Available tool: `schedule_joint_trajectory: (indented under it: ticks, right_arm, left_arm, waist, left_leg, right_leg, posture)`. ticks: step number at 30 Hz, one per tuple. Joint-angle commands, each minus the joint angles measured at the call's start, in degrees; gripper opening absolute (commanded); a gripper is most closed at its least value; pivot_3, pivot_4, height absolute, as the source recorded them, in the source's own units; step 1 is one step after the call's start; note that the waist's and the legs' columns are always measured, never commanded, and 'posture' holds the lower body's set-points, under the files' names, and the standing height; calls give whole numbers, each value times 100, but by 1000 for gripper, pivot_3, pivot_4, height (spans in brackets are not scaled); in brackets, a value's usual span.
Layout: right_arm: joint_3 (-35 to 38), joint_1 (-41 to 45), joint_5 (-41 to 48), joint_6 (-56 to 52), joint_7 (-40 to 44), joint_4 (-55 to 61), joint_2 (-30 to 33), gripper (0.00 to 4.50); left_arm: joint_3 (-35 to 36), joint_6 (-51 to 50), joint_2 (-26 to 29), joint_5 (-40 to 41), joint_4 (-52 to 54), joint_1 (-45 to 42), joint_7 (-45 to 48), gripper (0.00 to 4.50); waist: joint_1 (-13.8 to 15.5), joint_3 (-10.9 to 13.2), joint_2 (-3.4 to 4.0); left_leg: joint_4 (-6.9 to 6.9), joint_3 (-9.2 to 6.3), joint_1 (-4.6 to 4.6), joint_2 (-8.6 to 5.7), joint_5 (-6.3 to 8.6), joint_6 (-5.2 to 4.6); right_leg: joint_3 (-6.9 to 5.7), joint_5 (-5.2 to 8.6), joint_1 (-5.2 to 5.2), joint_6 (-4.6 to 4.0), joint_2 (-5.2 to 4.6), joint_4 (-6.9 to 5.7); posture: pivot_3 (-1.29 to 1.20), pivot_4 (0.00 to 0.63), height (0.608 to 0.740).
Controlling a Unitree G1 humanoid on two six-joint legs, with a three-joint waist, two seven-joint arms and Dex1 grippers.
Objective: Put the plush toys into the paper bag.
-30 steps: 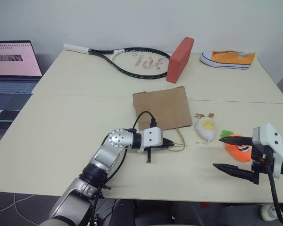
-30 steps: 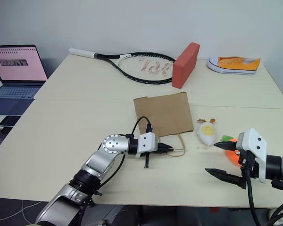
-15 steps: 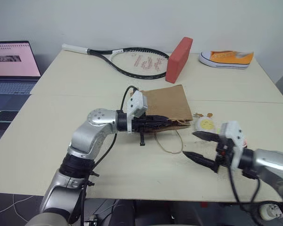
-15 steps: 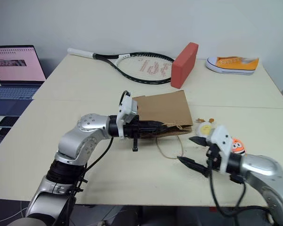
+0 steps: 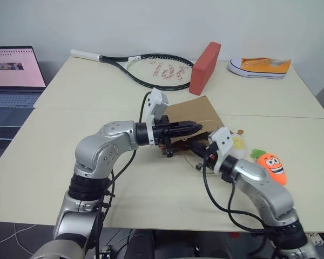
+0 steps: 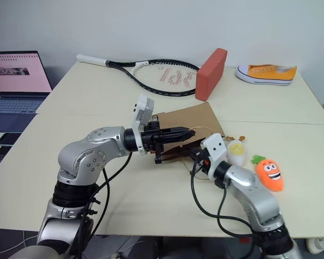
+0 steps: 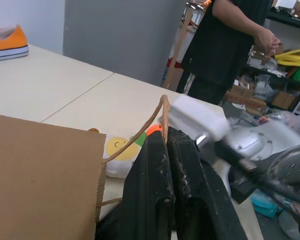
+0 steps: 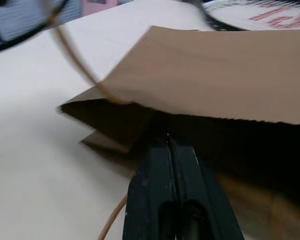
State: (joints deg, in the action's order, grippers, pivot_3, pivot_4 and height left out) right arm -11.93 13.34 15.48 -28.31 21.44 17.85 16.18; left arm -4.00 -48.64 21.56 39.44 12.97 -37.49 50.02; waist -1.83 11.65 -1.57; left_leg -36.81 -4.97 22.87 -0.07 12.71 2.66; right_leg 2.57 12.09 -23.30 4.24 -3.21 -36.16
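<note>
The paper bag hung from the left gripper, whose fingers were pinched on 1 handle, mouth edge raised. The right gripper, clamped together, reached the bag's lower mouth edge. The egg toy and carrot toy lay beside it. A second earlier the bag lay flat and the right gripper gaped.

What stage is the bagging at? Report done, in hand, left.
Done: nothing is bagged. The carrot and the egg toy both lie on the table beside the paper bag.
In hand: the left gripper is shut on a handle, lifting the bag's mouth; the right gripper, shut, is at the mouth's lower edge.
Left: open the bag and put both toys in.
</note>
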Motion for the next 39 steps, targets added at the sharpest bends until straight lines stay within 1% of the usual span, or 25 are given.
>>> schedule_joint_trajectory:
  ticks: [1,8,12,15,22,26,32,39]
  right_arm:
    - [-43,78,-443,767,-135,-418,-155,17]
    - [-37,223,-856,1505,-326,-1489,-677,17]
    - [-152,227,-1195,1996,-409,-2332,-890,17]
    - [-176,208,-1290,2043,-407,-2517,-988,17]
    - [-160,191,-1336,1785,-365,-2509,-1086,17]
    - [-165,271,-1360,1748,-330,-2533,-1097,17]
    - [-135,332,-1396,1720,-266,-2539,-1093,17]
    - [-7,449,-1301,1466,-172,-2261,-1078,17]
  left_arm:
    - [193,-31,-21,173,171,-145,-155,0]
    - [606,-368,-48,627,54,-402,-459,0]
    - [726,-430,145,708,-6,-611,-421,0]
    - [809,-341,290,663,-135,-864,-397,0]
    - [941,698,596,40,-863,-2043,-329,0]
    - [927,1079,628,-183,-1081,-2360,-289,0]
    - [658,1195,620,-369,-874,-1940,-106,0]
    - [538,1072,528,-280,-588,-1497,-112,0]
  waist:
    - [1,0,0]
    - [-3,0,0]
    - [-13,0,1]
    - [-15,-1,-2]
    - [-21,-2,-3]
    - [-45,-2,-3]
    - [-103,-3,-2]
    - [-121,-2,-3]
  left_leg:
    - [1,0,0,0,0,0]
    - [0,0,-2,1,0,0]
    - [4,-1,-4,3,0,0]
    - [5,-1,-7,4,0,1]
    - [-2,1,-16,6,-2,2]
    - [3,2,-20,9,-2,2]
    - [3,2,-20,10,-2,2]
    - [-1,0,-23,9,-2,2]
  right_leg:
    - [0,-1,0,0,0,0]
    - [1,-2,-1,-2,3,-4]
    - [0,-2,-1,-4,4,-6]
    - [0,-2,0,-5,6,-8]
    - [2,0,4,-15,9,-15]
    - [2,-1,4,-13,11,-18]
    - [2,-4,2,-9,11,-24]
    - [3,2,-8,-15,11,-58]
  posture:
    - [0,150,740]
    - [0,150,740]
    - [0,150,740]
    - [0,150,740]
    - [0,150,740]
    - [0,150,740]
    - [0,150,740]
    - [0,150,740]
